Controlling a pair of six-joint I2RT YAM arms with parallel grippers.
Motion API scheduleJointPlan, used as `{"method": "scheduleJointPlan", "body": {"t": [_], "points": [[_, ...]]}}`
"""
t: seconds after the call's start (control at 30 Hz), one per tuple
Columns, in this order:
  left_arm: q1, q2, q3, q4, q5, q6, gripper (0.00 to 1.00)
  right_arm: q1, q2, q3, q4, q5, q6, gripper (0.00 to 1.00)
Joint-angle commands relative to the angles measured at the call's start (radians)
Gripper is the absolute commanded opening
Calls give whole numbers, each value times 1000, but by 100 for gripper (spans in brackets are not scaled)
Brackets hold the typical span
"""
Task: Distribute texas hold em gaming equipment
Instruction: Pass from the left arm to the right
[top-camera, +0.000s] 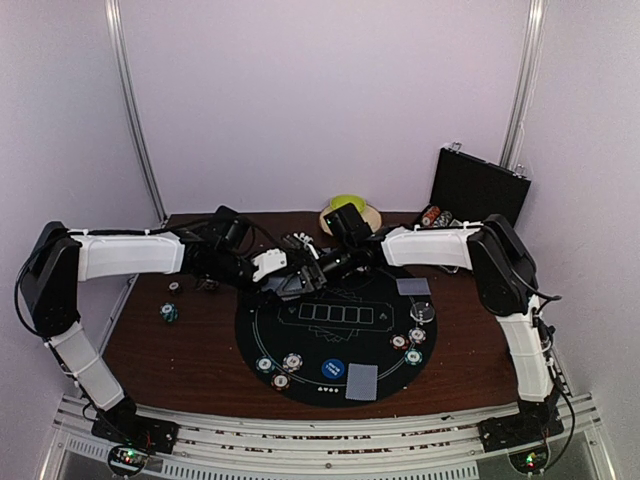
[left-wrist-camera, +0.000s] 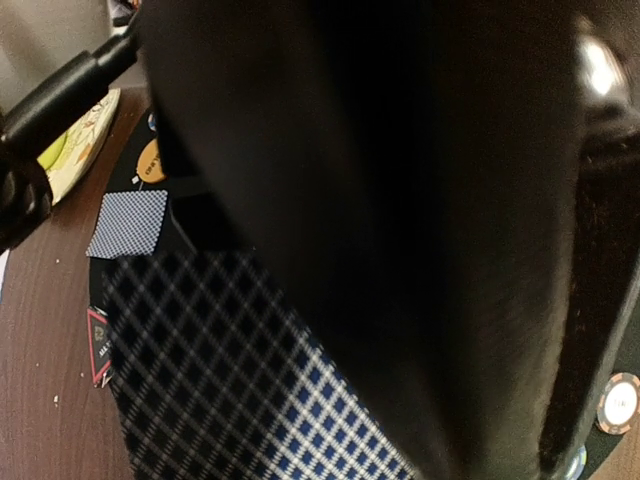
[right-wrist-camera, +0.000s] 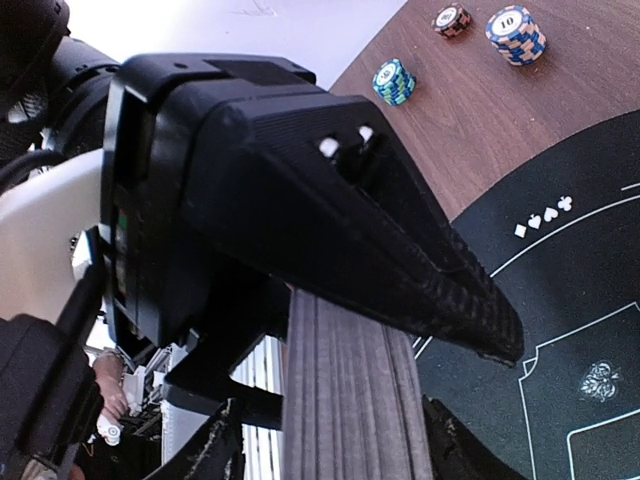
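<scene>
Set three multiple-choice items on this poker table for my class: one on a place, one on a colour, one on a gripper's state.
1. Where is the green bowl?
A. beyond the far edge of the round mat
B. at the mat's centre
C. by the arm bases

2. What colour is the round disc beside the face-down card at the mat's near edge?
A. orange
B. blue
C. clear

3. What is the left gripper doing?
A. open and empty
B. shut on a poker chip
C. shut on a deck of cards

Answers:
1 A: the top view shows it past the mat's far rim.
2 B: the top view shows it blue.
3 C: the left wrist view shows the deck's checkered back right under its finger.
</scene>
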Motion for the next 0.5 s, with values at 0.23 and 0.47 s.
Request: {"method": "scheduleJointPlan", "body": {"t": [0.23, 0.47], "points": [[-18, 8, -19, 44, -7, -8, 60, -11, 4, -50, 206, -28, 174, 51], [-18, 8, -23, 56, -14, -14, 60, -22, 20, -59, 249, -40, 223, 20]]}}
